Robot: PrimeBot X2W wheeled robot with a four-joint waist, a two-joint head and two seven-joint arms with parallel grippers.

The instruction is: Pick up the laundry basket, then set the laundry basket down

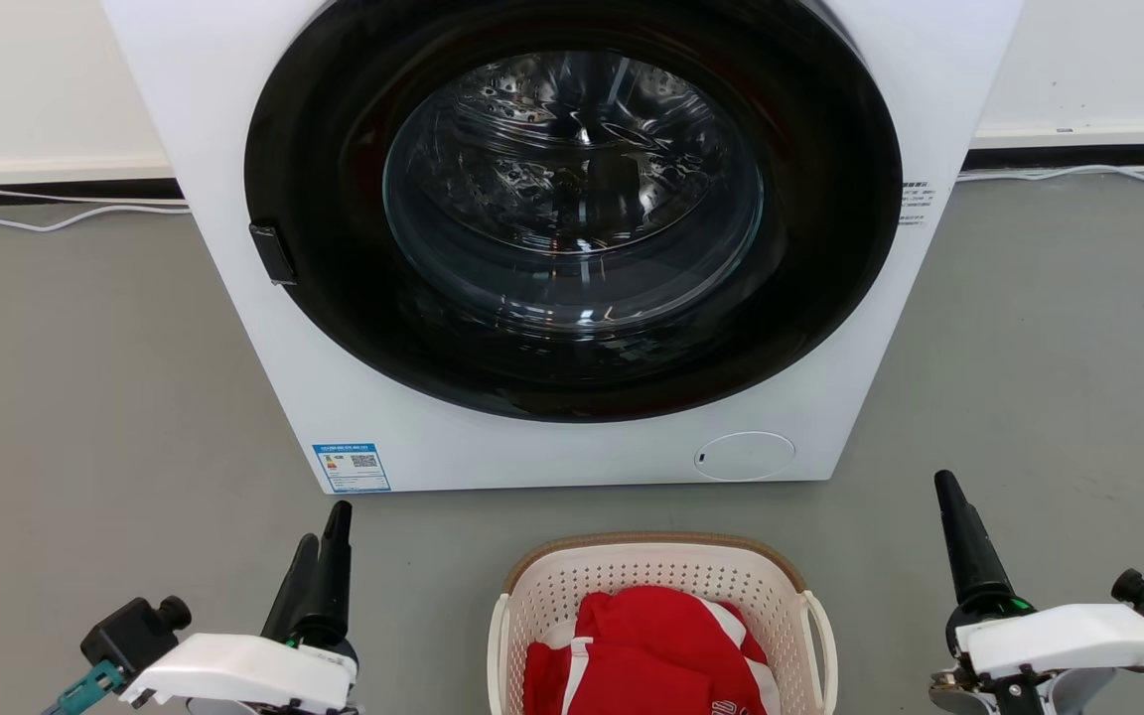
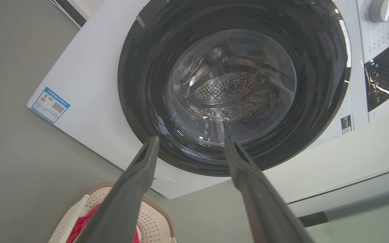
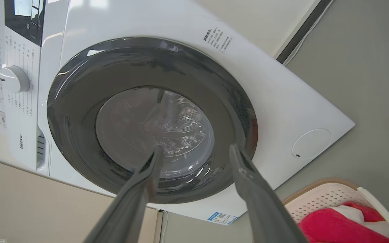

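The laundry basket (image 1: 651,578) sits on the grey floor (image 1: 85,417) directly in front of me, just short of the washing machine (image 1: 572,452) and between my two arms, with a red garment (image 1: 651,636) heaped inside it. My left claw (image 1: 322,531) hangs out to the basket's left and my right claw (image 1: 959,526) well out to its right. Both are spread as wide as they go, hold nothing and touch nothing, and their fingers point toward the machine rather than down at the basket. The step in hand, as I judge it, is the reach. To do it well I should bring both arms inward and down together so that each claw meets its own white loop handle, the left handle (image 1: 499,636) and the right handle (image 1: 823,636), at the same height. Closing on the loops rather than the perforated wall should give a firmer hold. I must keep my fingers clear of the cloth, which could snag. The near end of the basket runs off the bottom of my head view, so it may sit slightly askew. A level, simultaneous lift should stop the load sliding to one side.
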